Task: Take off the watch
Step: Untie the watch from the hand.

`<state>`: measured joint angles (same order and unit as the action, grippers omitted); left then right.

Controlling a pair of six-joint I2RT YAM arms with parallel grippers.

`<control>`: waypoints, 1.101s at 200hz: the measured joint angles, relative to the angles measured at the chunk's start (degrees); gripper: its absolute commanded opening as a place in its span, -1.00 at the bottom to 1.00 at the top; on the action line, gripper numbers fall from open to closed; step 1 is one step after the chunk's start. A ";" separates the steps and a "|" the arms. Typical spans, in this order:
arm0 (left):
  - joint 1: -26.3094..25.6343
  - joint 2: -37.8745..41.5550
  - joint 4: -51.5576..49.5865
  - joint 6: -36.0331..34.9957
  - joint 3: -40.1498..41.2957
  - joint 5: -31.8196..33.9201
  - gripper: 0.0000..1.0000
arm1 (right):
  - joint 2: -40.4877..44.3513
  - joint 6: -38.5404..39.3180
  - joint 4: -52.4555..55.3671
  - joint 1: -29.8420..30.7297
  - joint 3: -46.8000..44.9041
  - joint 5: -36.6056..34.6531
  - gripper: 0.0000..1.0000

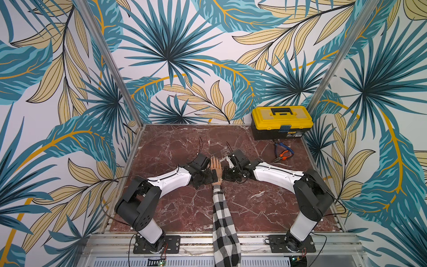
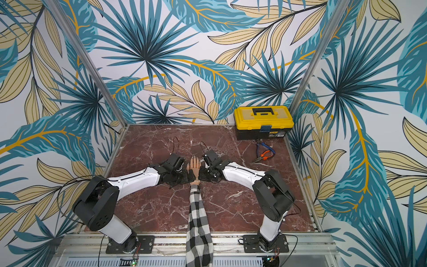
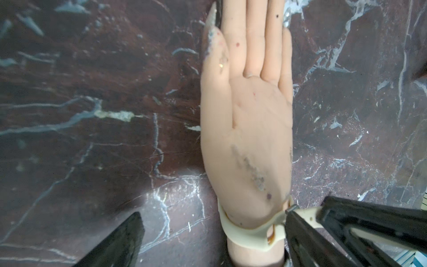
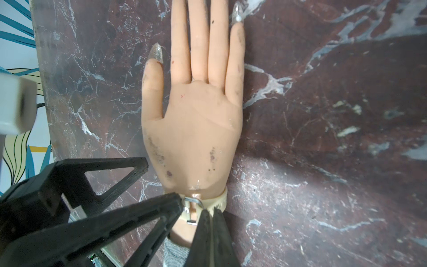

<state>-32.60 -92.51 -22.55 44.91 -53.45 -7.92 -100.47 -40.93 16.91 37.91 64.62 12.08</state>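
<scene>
Right end effector (image 4: 212,211) pinches the watch (image 4: 219,200) by its strap — left end effector (image 4: 161,182) spread wide, one fingertip at the buckle (image 4: 193,201).

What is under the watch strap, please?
The mannequin's wrist, which the watch strap encircles. The watch face cannot be seen; it is probably hidden below the wrist, against the table.

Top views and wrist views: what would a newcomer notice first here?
A mannequin hand in a checked sleeve lies flat on the marble table. At its wrist the right gripper, jaws shut, pinches the watch strap near the buckle, while the left gripper stands open beside it.
</scene>
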 measured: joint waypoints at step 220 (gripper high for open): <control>1.31 1.92 -0.44 -0.96 1.84 1.16 0.94 | 4.15 -15.47 -29.68 -4.44 -16.61 11.19 -0.41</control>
<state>-31.29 -90.59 -22.98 43.94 -51.62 -6.76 -96.31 -56.40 -12.78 33.47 48.01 23.27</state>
